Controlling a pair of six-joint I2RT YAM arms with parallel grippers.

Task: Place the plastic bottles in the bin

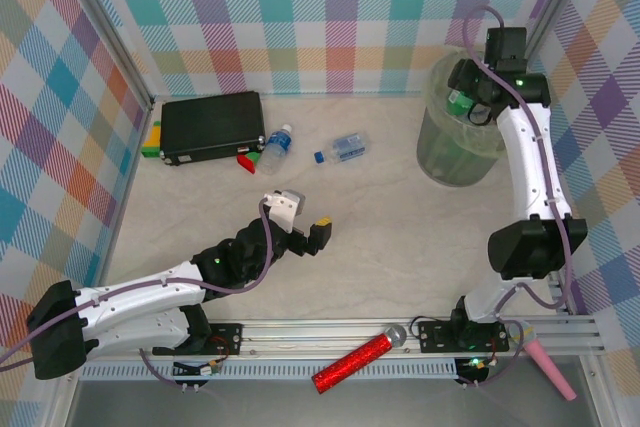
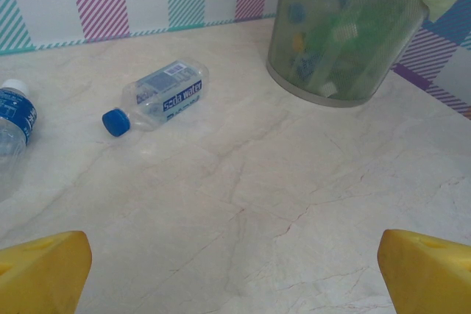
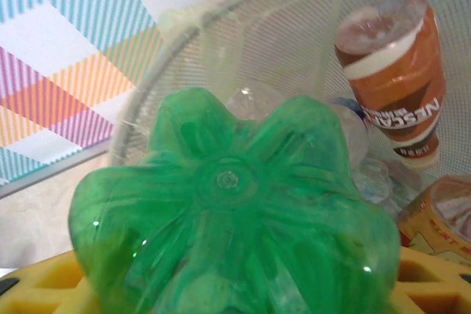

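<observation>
My right gripper (image 1: pixel 466 97) hangs over the bin (image 1: pixel 440 147), a round pale-green wastebasket at the far right, and is shut on a green plastic bottle (image 3: pixel 235 204). That bottle's base faces the wrist camera between the yellow pads (image 3: pixel 44 284). Inside the bin (image 3: pixel 221 42) lie a brown-labelled bottle (image 3: pixel 397 71) and several clear ones. Two clear bottles lie on the table: one with a blue label (image 1: pixel 276 147), one with a blue cap (image 1: pixel 343 148) (image 2: pixel 158 97). My left gripper (image 1: pixel 303 219) (image 2: pixel 235 277) stands open, high over the table's middle, holding nothing.
A black rectangular case (image 1: pixel 212 127) lies at the back left, with a green-yellow block (image 1: pixel 152 139) beside it. A red glittery tube (image 1: pixel 355 359) and a pink stick (image 1: pixel 552 367) rest on the front rail. Checked walls close off the left, back and right.
</observation>
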